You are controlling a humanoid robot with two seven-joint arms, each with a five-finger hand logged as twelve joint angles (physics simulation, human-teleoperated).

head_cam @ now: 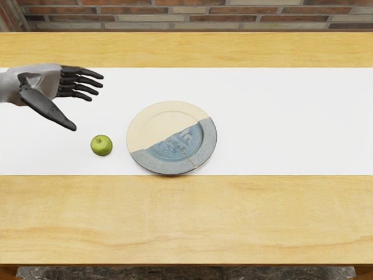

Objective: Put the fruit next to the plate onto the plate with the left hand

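Note:
A small green apple (101,145) lies on the white runner just left of a round plate (151,122), cream on its upper left and blue-grey on its lower right. The plate holds nothing. My left hand (74,96) comes in from the left edge and hovers up and to the left of the apple, apart from it. Its fingers are spread, pointing right, with the thumb stretched down toward the apple.
A white runner (280,122) crosses the wooden table (192,216) from side to side. A brick wall (186,14) stands behind the table's far edge.

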